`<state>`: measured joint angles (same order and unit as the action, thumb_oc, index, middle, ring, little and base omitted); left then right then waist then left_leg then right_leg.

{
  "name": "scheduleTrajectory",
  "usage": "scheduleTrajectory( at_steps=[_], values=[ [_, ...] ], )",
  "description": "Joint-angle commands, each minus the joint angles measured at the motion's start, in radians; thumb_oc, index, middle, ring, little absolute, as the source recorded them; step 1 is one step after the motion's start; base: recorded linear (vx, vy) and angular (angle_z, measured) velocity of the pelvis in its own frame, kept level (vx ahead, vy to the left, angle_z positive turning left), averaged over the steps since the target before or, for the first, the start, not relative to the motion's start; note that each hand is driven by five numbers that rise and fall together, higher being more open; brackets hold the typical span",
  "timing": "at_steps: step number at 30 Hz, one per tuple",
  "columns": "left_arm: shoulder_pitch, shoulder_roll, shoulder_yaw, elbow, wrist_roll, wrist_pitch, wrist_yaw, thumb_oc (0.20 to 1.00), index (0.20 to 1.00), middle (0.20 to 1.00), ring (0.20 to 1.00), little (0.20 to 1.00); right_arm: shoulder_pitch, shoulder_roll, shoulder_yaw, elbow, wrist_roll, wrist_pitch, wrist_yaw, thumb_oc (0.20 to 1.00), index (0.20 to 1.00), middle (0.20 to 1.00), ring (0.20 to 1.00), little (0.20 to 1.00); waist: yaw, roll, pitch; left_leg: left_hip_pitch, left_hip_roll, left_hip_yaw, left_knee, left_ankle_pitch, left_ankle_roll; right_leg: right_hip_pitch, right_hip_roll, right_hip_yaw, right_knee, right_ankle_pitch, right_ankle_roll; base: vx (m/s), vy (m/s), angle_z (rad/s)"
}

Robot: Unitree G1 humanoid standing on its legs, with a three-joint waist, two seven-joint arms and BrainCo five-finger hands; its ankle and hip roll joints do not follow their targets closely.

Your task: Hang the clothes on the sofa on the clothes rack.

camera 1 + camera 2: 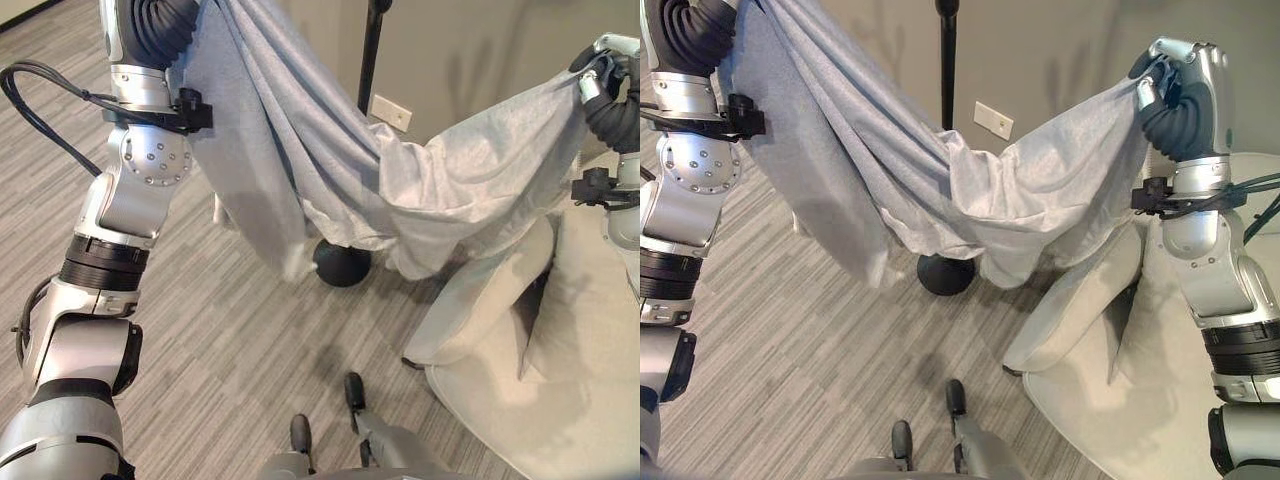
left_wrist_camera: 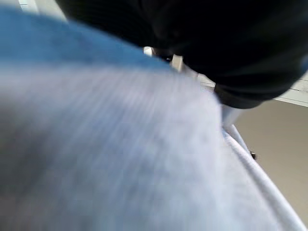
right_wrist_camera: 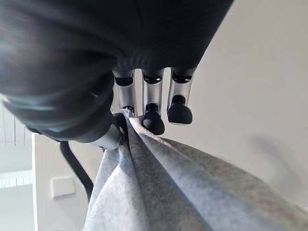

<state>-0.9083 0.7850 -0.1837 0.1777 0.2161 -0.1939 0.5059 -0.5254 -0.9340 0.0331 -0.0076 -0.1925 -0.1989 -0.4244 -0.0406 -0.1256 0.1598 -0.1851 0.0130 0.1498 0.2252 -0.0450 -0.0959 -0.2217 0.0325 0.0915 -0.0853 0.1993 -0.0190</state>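
**Silver arms, dark ribbed wrists**

Both arms are silver-grey metal in rounded segments, with black bands at the joints. A round plate ringed with small screws sits on the left forearm. The right hand (image 3: 144,103) has silver fingers (image 3: 153,96) with dark tips under a dark ribbed cover.

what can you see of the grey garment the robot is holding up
The grey garment is a large piece of soft, light grey knit-looking cloth, lifted off the sofa and stretched in the air between both raised arms. The right hand pinches one bunched corner between fingers and thumb. The other end hangs from the left hand, where the grip is hidden. The middle sags in deep folds in front of the rack's black pole, above its round base.
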Motion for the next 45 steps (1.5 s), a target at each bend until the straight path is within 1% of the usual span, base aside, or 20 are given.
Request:
scheduleTrajectory(
  at_steps=[1,2,3,4,5,6,7,9,14,18,19,22,27,30,38,40,41,43,44,45],
  values=[
    [-0.092,-0.006,-0.006,0.003,-0.035,-0.035,0.023,0.2,0.2,0.2,0.2,0.2,-0.002,-0.046,-0.094,-0.011,0.044,-0.047,-0.031,0.2,0.2,0.2,0.2,0.2,0.028,0.037,-0.022,-0.066,0.049,0.009,0.022,-0.001,-0.008,0.159,-0.045,-0.008,0.042,-0.213,0.15,0.03,0.005,0.2],
    [-0.092,-0.008,-0.007,0.003,-0.035,-0.035,0.023,0.2,0.2,0.2,0.2,0.2,0.0,-0.046,-0.097,-0.012,0.044,-0.047,-0.032,0.2,0.2,0.2,0.2,0.2,0.027,0.037,-0.024,-0.068,0.046,0.007,0.02,0.0,-0.007,0.158,-0.047,-0.011,0.041,-0.214,0.151,0.07,0.032,0.27],
    [-0.093,-0.006,-0.012,0.003,-0.034,-0.035,0.026,0.2,0.2,0.2,0.2,0.2,0.004,-0.045,-0.099,-0.016,0.041,-0.05,-0.034,0.2,0.2,0.2,0.2,0.2,0.031,0.039,-0.031,-0.076,0.041,-0.01,-0.025,0.007,-0.003,0.161,-0.049,-0.015,0.038,-0.216,0.155,0.13,0.095,0.31],
    [-0.094,0.007,-0.02,-0.001,-0.028,-0.034,0.034,0.2,0.2,0.2,0.2,0.2,-0.012,-0.052,-0.09,-0.013,0.034,-0.049,-0.046,0.2,0.2,0.2,0.2,0.2,0.047,0.049,-0.041,-0.078,0.034,-0.054,-0.117,0.044,-0.002,0.163,-0.05,-0.016,0.033,-0.224,0.16,0.13,0.091,0.24],
    [-0.093,0.007,-0.02,-0.001,-0.028,-0.034,0.035,0.2,0.2,0.2,0.2,0.2,-0.014,-0.052,-0.088,-0.012,0.034,-0.05,-0.046,0.2,0.2,0.2,0.2,0.2,0.045,0.049,-0.041,-0.076,0.033,-0.054,-0.124,0.048,-0.002,0.163,-0.05,-0.016,0.033,-0.225,0.16,0.13,0.131,0.05],
    [-0.083,0.011,-0.015,-0.008,-0.025,-0.035,0.035,0.2,0.2,0.2,0.2,0.2,-0.016,-0.048,-0.085,-0.007,0.038,-0.048,-0.044,0.2,0.2,0.2,0.2,0.2,0.05,0.056,-0.048,-0.073,0.037,-0.065,-0.168,0.067,-0.008,0.169,-0.053,-0.015,0.029,-0.24,0.166,0.1,0.11,-0.06],
    [-0.068,0.013,-0.002,-0.015,-0.019,-0.033,0.035,0.2,0.2,0.2,0.2,0.2,-0.006,-0.043,-0.088,-0.007,0.036,-0.045,-0.039,0.2,0.2,0.2,0.2,0.2,0.045,0.062,-0.062,-0.055,0.041,-0.061,-0.212,0.073,-0.008,0.172,-0.054,-0.013,0.029,-0.246,0.169,0.2,0.237,-0.17],
    [-0.047,0.023,0.015,-0.049,-0.001,-0.038,0.029,0.2,0.2,0.2,0.2,0.2,0.013,-0.024,-0.104,-0.017,0.008,-0.037,-0.04,0.2,0.2,0.2,0.2,0.2,0.039,0.079,-0.095,0.011,0.034,-0.018,-0.303,0.101,-0.009,0.162,-0.072,-0.015,0.03,-0.243,0.181,0.19,0.305,-0.24],
    [-0.023,0.034,0.039,-0.089,0.005,-0.043,0.025,0.2,0.2,0.2,0.2,0.2,0.019,0.014,-0.109,-0.034,-0.011,-0.034,-0.045,0.2,0.2,0.2,0.2,0.2,0.053,0.076,-0.097,0.03,0.022,0.023,-0.312,0.089,-0.002,0.147,-0.092,0.0,0.019,-0.222,0.203,0.03,0.125,-0.42],
    [0.012,0.055,0.063,-0.13,-0.016,-0.068,0.026,0.2,0.2,0.2,0.2,0.2,0.017,0.036,-0.114,-0.05,-0.026,-0.036,-0.055,0.2,0.2,0.2,0.2,0.2,0.062,0.07,-0.092,0.032,0.018,0.043,-0.312,0.085,0.003,0.135,-0.102,0.009,0.013,-0.201,0.221,0.0,0.062,-0.11],
    [0.052,0.068,0.093,-0.163,-0.036,-0.087,0.026,0.2,0.2,0.2,0.2,0.2,0.028,0.052,-0.128,-0.064,-0.032,-0.041,-0.062,0.2,0.2,0.2,0.2,0.2,0.066,0.067,-0.093,0.036,0.018,0.059,-0.312,0.079,0.005,0.127,-0.107,0.015,0.008,-0.189,0.229,0.02,0.077,-0.05],
    [0.1,0.077,0.125,-0.197,-0.06,-0.104,0.017,0.2,0.2,0.2,0.2,0.2,0.051,0.068,-0.149,-0.09,-0.041,-0.046,-0.064,0.2,0.2,0.2,0.2,0.2,0.069,0.065,-0.097,0.041,0.018,0.07,-0.312,0.075,0.007,0.123,-0.109,0.02,0.004,-0.181,0.234,0.02,0.046,-0.17],
    [0.257,0.058,0.245,-0.317,-0.14,-0.168,-0.006,0.2,0.2,0.2,0.2,0.2,0.134,0.128,-0.261,-0.198,-0.085,-0.065,-0.085,0.2,0.2,0.2,0.2,0.2,0.067,0.071,-0.113,0.059,0.017,0.08,-0.312,0.064,0.009,0.121,-0.112,0.021,0.001,-0.174,0.239,0.05,0.016,-0.11],
    [0.333,0.04,0.316,-0.389,-0.197,-0.2,-0.022,0.2,0.2,0.2,0.2,0.2,0.174,0.139,-0.345,-0.269,-0.096,-0.079,-0.1,0.2,0.2,0.2,0.2,0.2,0.063,0.076,-0.128,0.078,0.017,0.08,-0.312,0.056,0.009,0.131,-0.11,0.019,0.0,-0.178,0.236,0.07,-0.011,-0.17],
    [0.431,0.005,0.438,-0.498,-0.275,-0.241,-0.031,0.2,0.2,0.2,0.2,0.2,0.202,0.145,-0.494,-0.365,-0.07,-0.111,-0.131,0.2,0.2,0.2,0.2,0.2,0.061,0.081,-0.152,0.107,0.02,0.079,-0.312,0.043,0.008,0.157,-0.106,0.008,-0.001,-0.187,0.231,0.06,-0.03,-0.04],
    [0.428,0.008,0.449,-0.504,-0.268,-0.24,-0.015,0.2,0.2,0.2,0.2,0.2,0.191,0.129,-0.508,-0.369,-0.065,-0.115,-0.14,0.2,0.2,0.2,0.2,0.2,0.061,0.082,-0.158,0.117,0.022,0.079,-0.312,0.039,0.007,0.168,-0.104,0.004,-0.001,-0.192,0.229,0.06,-0.04,0.06],
    [0.402,0.023,0.438,-0.491,-0.253,-0.23,0.0,0.2,0.2,0.2,0.2,0.2,0.169,0.088,-0.5,-0.359,-0.062,-0.11,-0.144,0.2,0.2,0.2,0.2,0.2,0.061,0.079,-0.169,0.125,0.025,0.08,-0.312,0.036,0.006,0.176,-0.102,0.002,-0.002,-0.195,0.227,0.05,-0.044,0.08],
    [0.296,0.061,0.372,-0.436,-0.237,-0.216,0.027,0.2,0.2,0.2,0.2,0.2,0.102,-0.016,-0.451,-0.287,-0.024,-0.105,-0.143,0.2,0.2,0.2,0.2,0.2,0.057,0.078,-0.177,0.138,0.028,0.083,-0.312,0.032,0.002,0.189,-0.101,-0.004,-0.002,-0.201,0.225,0.06,-0.052,0.04],
    [0.208,0.099,0.314,-0.367,-0.22,-0.196,0.05,0.2,0.2,0.2,0.2,0.2,0.05,-0.083,-0.401,-0.217,0.016,-0.105,-0.138,0.2,0.2,0.2,0.2,0.2,0.056,0.078,-0.182,0.146,0.03,0.085,-0.312,0.03,-0.001,0.197,-0.099,-0.009,-0.002,-0.204,0.225,0.05,-0.042,0.04],
    [0.149,0.123,0.27,-0.314,-0.203,-0.179,0.066,0.2,0.2,0.2,0.2,0.2,0.009,-0.125,-0.36,-0.17,0.037,-0.102,-0.137,0.2,0.2,0.2,0.2,0.2,0.057,0.076,-0.184,0.149,0.031,0.086,-0.312,0.03,-0.002,0.201,-0.097,-0.01,-0.002,-0.204,0.225,0.06,-0.051,0.04]
  ],
)
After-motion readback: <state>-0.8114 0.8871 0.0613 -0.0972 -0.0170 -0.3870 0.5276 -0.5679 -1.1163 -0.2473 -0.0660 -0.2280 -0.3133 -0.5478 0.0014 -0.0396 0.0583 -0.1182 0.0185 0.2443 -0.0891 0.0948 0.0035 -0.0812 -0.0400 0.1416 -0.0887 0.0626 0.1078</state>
